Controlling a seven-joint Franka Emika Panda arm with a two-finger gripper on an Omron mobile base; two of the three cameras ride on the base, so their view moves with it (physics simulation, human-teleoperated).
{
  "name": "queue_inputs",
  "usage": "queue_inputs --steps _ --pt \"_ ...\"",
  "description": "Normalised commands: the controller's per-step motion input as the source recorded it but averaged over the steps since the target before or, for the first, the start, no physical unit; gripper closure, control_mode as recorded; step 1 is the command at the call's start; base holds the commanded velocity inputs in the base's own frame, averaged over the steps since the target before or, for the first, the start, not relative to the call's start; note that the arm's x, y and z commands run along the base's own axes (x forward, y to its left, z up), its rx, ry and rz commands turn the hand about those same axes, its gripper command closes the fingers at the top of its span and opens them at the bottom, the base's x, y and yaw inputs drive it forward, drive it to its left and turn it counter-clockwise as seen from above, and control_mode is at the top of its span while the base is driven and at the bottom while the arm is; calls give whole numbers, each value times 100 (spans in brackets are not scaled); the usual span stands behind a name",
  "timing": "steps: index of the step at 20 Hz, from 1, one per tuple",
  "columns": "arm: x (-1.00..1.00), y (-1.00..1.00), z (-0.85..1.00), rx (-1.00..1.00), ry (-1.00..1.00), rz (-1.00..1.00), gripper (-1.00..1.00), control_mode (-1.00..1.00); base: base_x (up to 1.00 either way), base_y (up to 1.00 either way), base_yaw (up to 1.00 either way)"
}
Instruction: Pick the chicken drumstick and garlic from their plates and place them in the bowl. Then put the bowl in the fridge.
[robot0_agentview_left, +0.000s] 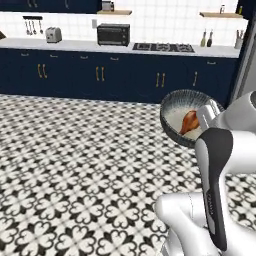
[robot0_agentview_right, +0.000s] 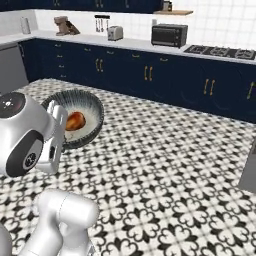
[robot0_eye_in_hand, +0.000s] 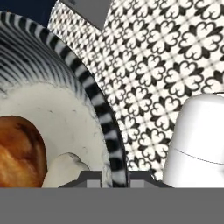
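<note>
Loading looks finished: jaws clenched on the rim of the bowl (robot0_eye_in_hand: 107, 131), which hangs over the tiled floor (robot0_agentview_left: 75, 175) at centre right of the left base view holding chicken drumstick (robot0_eye_in_hand: 19, 151) and garlic (robot0_eye_in_hand: 65, 168), so next comes reaching the fridge (robot0_agentview_left: 245, 60) level.

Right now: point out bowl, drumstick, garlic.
bowl (robot0_agentview_right: 95, 107), right base view, on its striped inner wall.
chicken drumstick (robot0_agentview_left: 190, 121), left base view, on its reddish-brown body inside the bowl.
garlic (robot0_eye_in_hand: 65, 168), hand view, on the pale bulb beside the drumstick.
</note>
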Motion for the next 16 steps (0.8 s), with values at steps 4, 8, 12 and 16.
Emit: queue_inputs --steps 4,8,12,16 --pt "0 0 0 0 0 0 100 100 100 0 -30" --pt "0 0 0 0 0 0 100 100 100 28 -40" --pt "0 0 0 0 0 0 100 100 100 87 -46" --pt "0 0 0 0 0 0 100 100 100 100 -41"
